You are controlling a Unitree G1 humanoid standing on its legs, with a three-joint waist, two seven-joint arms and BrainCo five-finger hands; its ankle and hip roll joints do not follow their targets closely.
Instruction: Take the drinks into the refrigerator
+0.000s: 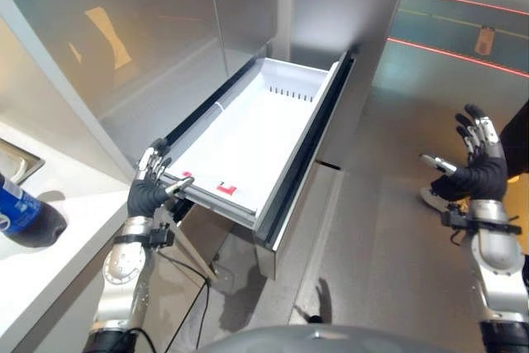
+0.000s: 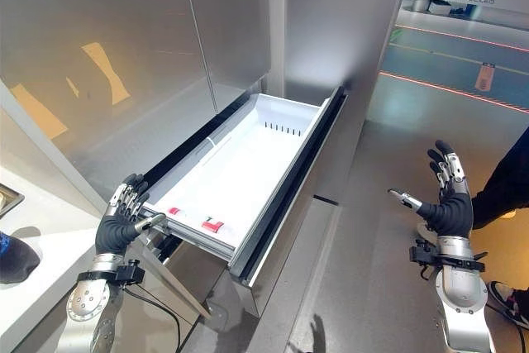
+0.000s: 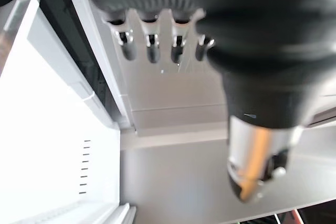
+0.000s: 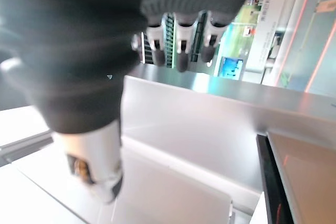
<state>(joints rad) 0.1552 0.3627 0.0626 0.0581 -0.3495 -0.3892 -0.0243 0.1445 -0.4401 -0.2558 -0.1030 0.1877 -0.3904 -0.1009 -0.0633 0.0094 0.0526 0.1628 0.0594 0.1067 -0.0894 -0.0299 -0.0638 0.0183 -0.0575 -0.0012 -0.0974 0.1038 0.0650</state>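
The blue drink bottle (image 1: 21,217) was seen on the white counter (image 1: 58,245), well apart from both hands. The left hand (image 1: 150,190), fingers relaxed, was held at the open drawer's (image 1: 248,134) front corner. The right hand (image 1: 478,163) was raised, fingers spread, holding nothing.

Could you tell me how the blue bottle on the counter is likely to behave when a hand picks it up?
The blue bottle has a glossy round body, so it may slip. It stands upright on the white counter and could tip over if nudged. Its weight cannot be judged.
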